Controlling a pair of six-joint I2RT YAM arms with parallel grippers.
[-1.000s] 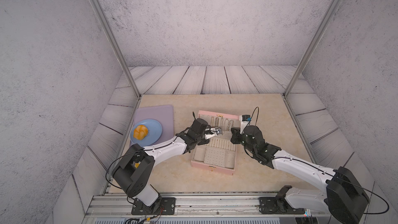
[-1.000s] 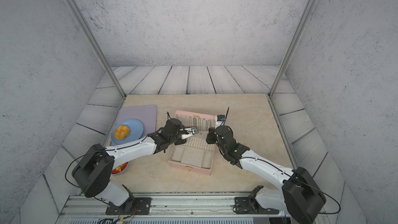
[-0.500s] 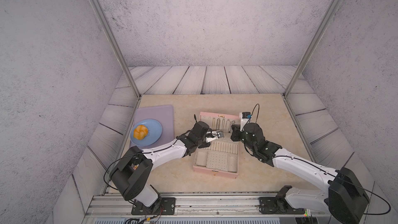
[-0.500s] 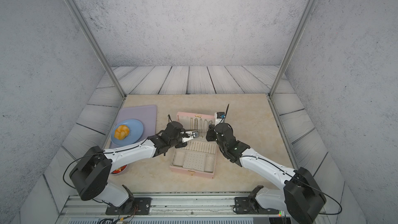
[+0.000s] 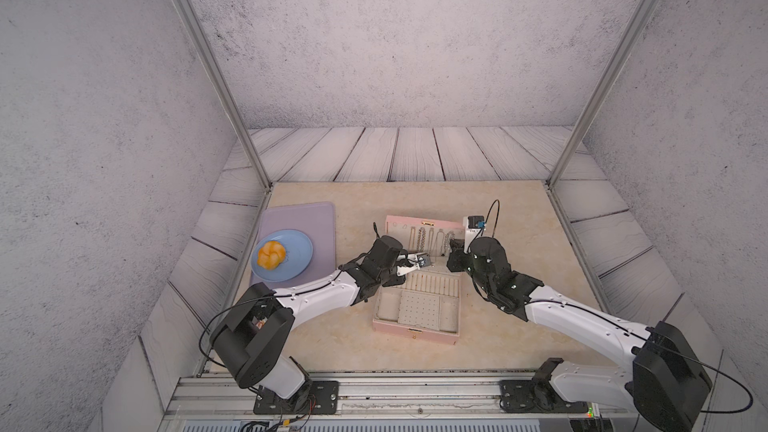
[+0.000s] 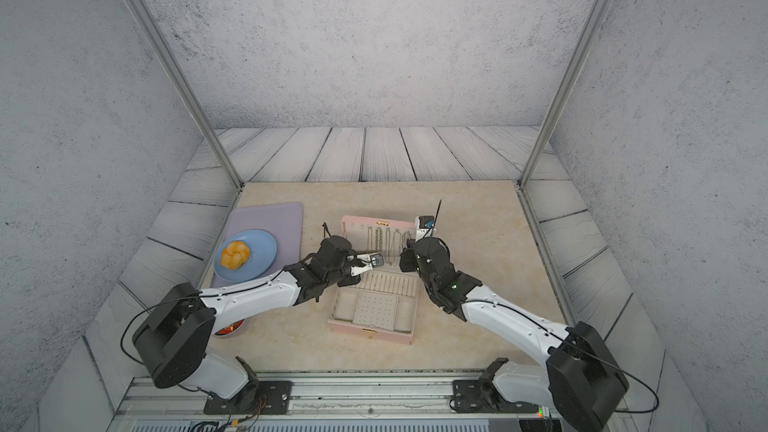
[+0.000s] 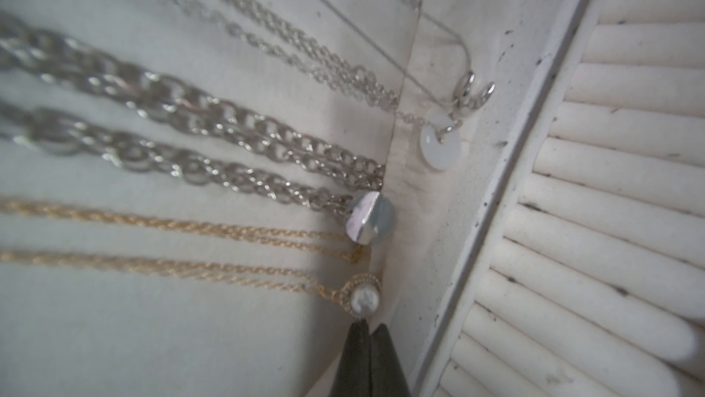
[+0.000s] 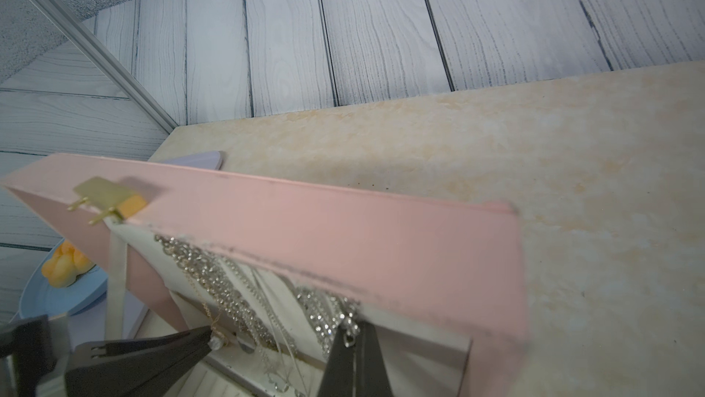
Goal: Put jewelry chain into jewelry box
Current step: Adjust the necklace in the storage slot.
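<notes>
Two grippers are working at the upright lid of the jewelry box (image 5: 415,332), which is sitting open at the table's centre in both top views. Reaching in from 8 o'clock, the left gripper (image 5: 424,261) is hovering low against the lid's cream lining. On my left wrist feed its fingers (image 7: 358,360) are pressing together on something thin, their tips just beside a pearl pendant (image 7: 365,299) on a gold chain. Coming from 4 o'clock, the right gripper (image 8: 355,328) is sitting at the lid's 3 o'clock end. I am reading its fingers as closed on the top links of the jewelry chain (image 8: 324,315), which is hanging inside the lid beside other chains. At 9 o'clock from the box, a lilac tray (image 5: 316,222) is carrying a blue plate (image 5: 297,261) with a bun (image 5: 271,254).
</notes>
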